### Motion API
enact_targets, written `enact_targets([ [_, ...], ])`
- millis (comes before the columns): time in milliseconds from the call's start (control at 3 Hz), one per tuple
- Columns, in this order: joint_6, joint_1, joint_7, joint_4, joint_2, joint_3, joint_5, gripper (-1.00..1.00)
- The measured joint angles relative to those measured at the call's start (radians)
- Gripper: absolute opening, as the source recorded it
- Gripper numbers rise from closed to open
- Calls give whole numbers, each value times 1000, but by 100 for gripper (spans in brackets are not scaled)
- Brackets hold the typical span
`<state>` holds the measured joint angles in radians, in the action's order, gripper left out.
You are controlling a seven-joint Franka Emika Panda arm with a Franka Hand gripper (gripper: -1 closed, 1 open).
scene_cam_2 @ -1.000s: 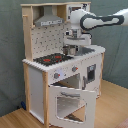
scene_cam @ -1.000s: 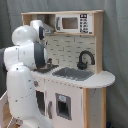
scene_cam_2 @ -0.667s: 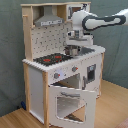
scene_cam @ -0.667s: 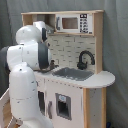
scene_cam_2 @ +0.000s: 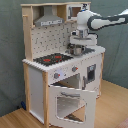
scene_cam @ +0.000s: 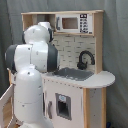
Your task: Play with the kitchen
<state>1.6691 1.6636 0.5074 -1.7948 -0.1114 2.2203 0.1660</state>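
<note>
Against a grey curtain backdrop stands the kitchen [scene_cam_2: 60, 65], a tall white and light-wood toy unit that fills most of both exterior views and rests on a wooden floor [scene_cam_2: 112, 107]. Next in size, the Franka arm [scene_cam: 32, 75] crowds the first exterior view's left and hides the hob side of the counter there; in the second exterior view it reaches in from the second exterior view's right and bends down over the sink end. The oven door [scene_cam_2: 67, 102], with its window, hangs open and tilted outward at the front. The grey hood [scene_cam_2: 48, 19] sits above the black hob [scene_cam_2: 51, 59], and the small microwave [scene_cam: 73, 23] occupies the upper shelf. Smaller again, the grey sink [scene_cam: 74, 74] lies beside the curved black faucet [scene_cam: 85, 59]. The gripper [scene_cam_2: 77, 48] hangs low over the sink area, just above or touching a rounded metallic piece there; I cannot tell which, nor whether the fingers are open or closed.

Main risk, as I judge it: the wrist sits close to the faucet and the back panel, so a sideways or downward move could knock the faucet or press hard into the counter. The toy looks light, so a firm push might shift or tip it. The open oven door also juts out where a low sweep of the arm could catch it.
</note>
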Motion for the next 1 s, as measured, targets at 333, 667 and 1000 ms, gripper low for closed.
enact_targets([
  [333,0,0,-23,-33,-77,3,70,-100],
  [667,28,9,-42,-78,-125,-9,144,-100],
  [1000,95,14,-38,-125,-124,-66,172,-100],
])
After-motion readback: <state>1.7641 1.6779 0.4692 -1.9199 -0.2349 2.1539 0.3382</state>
